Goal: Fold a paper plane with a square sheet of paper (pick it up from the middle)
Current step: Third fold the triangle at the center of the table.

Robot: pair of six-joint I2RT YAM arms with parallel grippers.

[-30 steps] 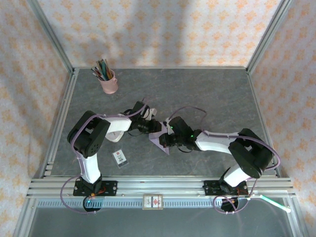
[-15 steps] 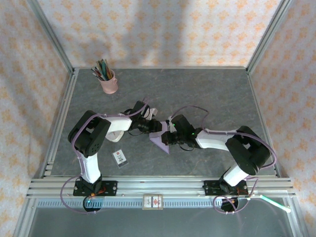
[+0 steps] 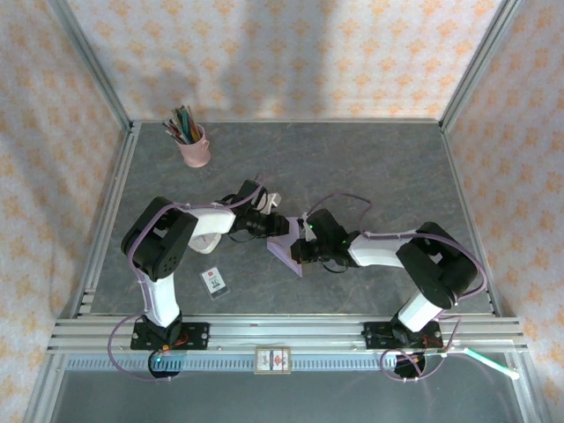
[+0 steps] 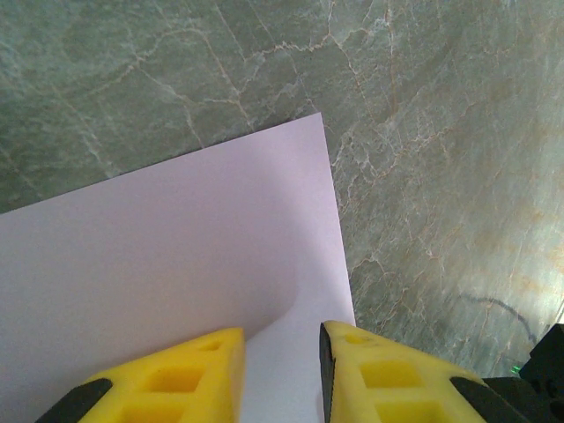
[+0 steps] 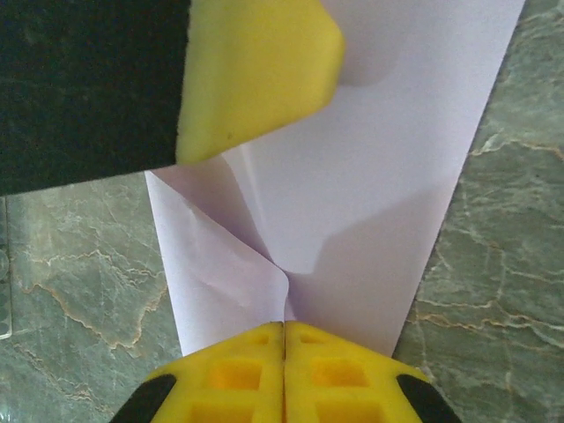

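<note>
**Top external view: two hands meet at folded paper, mid-surface**

The grey, marble-veined surface (image 3: 379,167) sits in a metal-framed booth whose walls (image 3: 291,53) are papered in pale orange florals. A pink cup of pens (image 3: 195,150) stands far left, and a small white printed card (image 3: 213,281) lies near the left arm's base. Mid-surface lies the partly folded light purple paper sheet (image 3: 291,260). The left hand (image 4: 282,339) is poised over it, fingers parted. The right hand (image 5: 284,328) is clenched on its raised crease.

Lavender paper (image 4: 176,247), grey veined table (image 4: 441,132), pink cup (image 3: 194,152).
</note>
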